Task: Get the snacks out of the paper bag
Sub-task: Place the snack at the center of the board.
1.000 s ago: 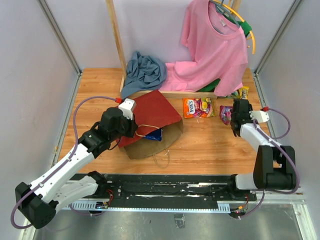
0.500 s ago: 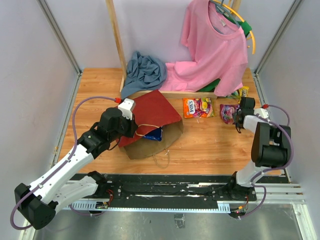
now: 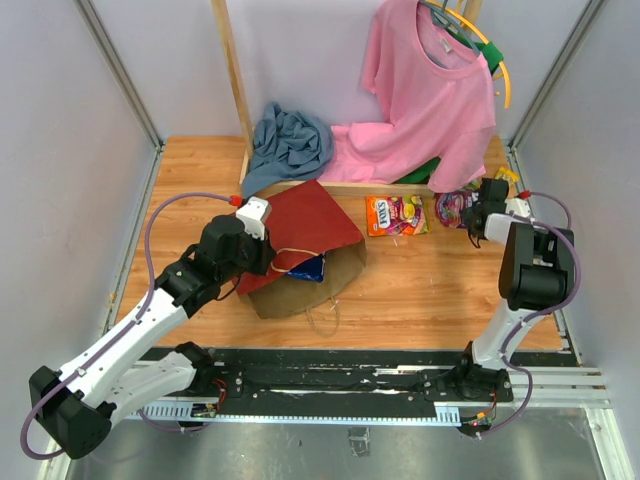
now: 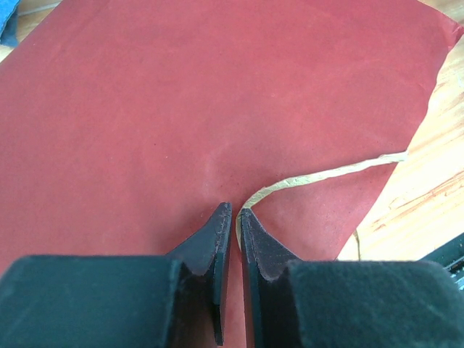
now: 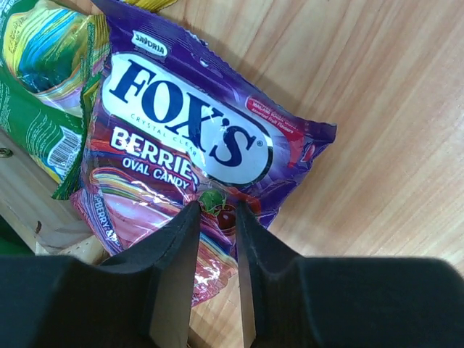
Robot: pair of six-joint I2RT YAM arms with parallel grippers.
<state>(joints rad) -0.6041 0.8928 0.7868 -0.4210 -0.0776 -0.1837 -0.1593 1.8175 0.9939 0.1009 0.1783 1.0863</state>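
Purple packet [image 3: 450,208], upper right: your right gripper [image 5: 216,212] narrowed over it, hold unclear; left gripper [image 4: 233,216] pinches the paper bag [image 4: 145,109] by its twine [image 4: 326,176].

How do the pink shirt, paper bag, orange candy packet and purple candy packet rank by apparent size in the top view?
1. pink shirt
2. paper bag
3. orange candy packet
4. purple candy packet, though it is partly hidden, so its place below the orange one is unsure.

Left hand [image 4: 235,210] pinched closed; right hand [image 5: 215,210] nearly closed, perhaps gripping.
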